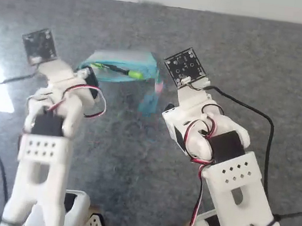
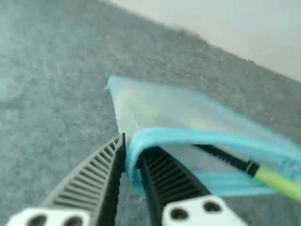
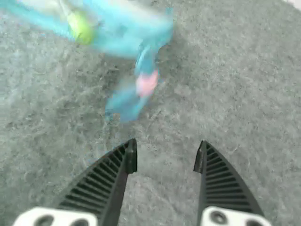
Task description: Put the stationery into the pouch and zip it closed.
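Blue pouch (image 2: pixel 164 106) holding a green pen (image 2: pixel 275 180), clamped by left pincer (image 2: pixel 131 150); right pincer (image 3: pixel 167 150) apart.

pouch (image 1: pixel 125 65): one, blue and see-through
pen (image 2: pixel 264 175): one, green and black
strap (image 3: pixel 141 89): one, blue with a pink patch
arms: two, the left arm (image 1: pixel 47 134) and the right arm (image 1: pixel 227 165)
grippers: two, the left gripper (image 2: pixel 130 143) and the right gripper (image 3: pixel 164 153)
table (image 1: pixel 134 160): one, grey

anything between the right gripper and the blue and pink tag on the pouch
Nothing visible. Only bare grey table lies between the open right gripper and the blue-and-pink tag dangling from the translucent blue plastic pouch, held by the left gripper.
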Tool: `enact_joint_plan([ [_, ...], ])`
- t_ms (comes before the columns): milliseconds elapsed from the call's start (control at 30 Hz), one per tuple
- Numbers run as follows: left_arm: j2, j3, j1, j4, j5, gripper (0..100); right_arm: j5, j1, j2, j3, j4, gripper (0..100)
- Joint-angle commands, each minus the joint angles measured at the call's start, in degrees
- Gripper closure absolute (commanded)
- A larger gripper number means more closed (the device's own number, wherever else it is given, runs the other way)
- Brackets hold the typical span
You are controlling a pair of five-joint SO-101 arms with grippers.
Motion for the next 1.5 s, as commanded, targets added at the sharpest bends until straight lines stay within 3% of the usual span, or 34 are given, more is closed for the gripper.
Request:
enact_joint_plan([
  [0, 3.34, -6.02, -0.44, 4.04, 0.88, 99, -0.53, 0.75, -0.22, -0.18, -1.63, 79.8],
  [400, 3.43, -21.23, 1.76, 13.63, -0.97, 99, -0.09, -1.98, 4.09, 4.84, -12.88, 79.1],
  [633, 3.43, -25.10, 1.76, 18.37, -2.11, 99, -0.09, -1.89, 8.84, 4.66, -21.32, 64.1],
  [900, 3.43, -25.80, 1.76, 19.52, -4.40, 99, -0.44, -2.07, 16.48, 4.66, -35.03, 63.8],
  [1167, 3.43, -25.19, 3.25, 19.52, -4.66, 99, 0.00, -1.63, 23.96, 3.96, -47.87, 75.8],
  [1467, 3.43, -17.71, 3.25, 13.89, -6.42, 99, 3.69, 5.76, 23.96, -3.52, -39.69, 97.2],
])
